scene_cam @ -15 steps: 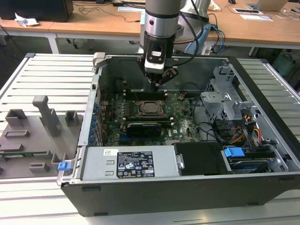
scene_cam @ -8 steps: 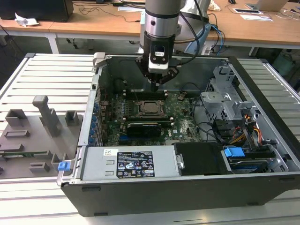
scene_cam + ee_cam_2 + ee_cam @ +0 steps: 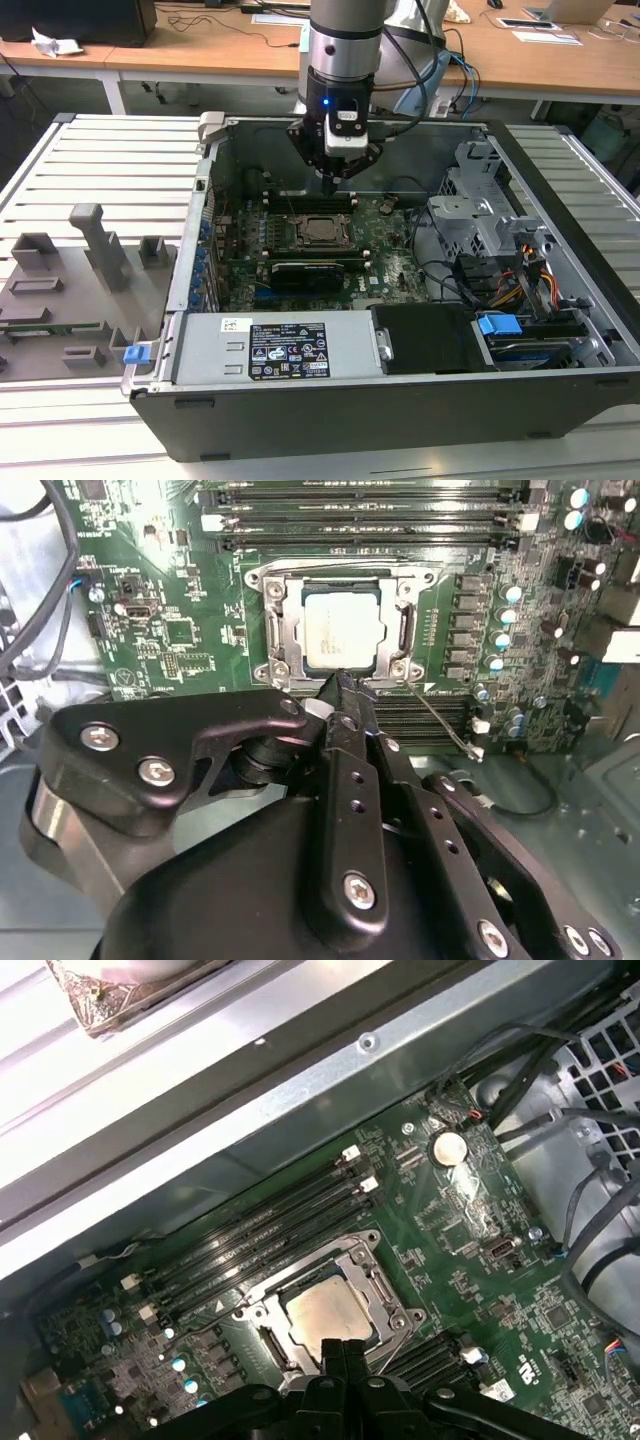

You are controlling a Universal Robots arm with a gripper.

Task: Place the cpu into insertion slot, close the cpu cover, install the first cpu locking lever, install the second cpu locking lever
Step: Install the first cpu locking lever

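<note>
The cpu (image 3: 340, 630) is seen seated in the insertion slot (image 3: 262, 580), framed by the cpu cover (image 3: 275, 630), which is judged to be lying down flat over it. The gripper (image 3: 338, 685) is held clenched on nothing, its tips brought together just above the socket's near edge, so the chip lies directly ahead of and below them. A thin metal rod (image 3: 440, 720), taken to be a locking lever, is seen slanting away from the socket corner just beside the tips.
</note>
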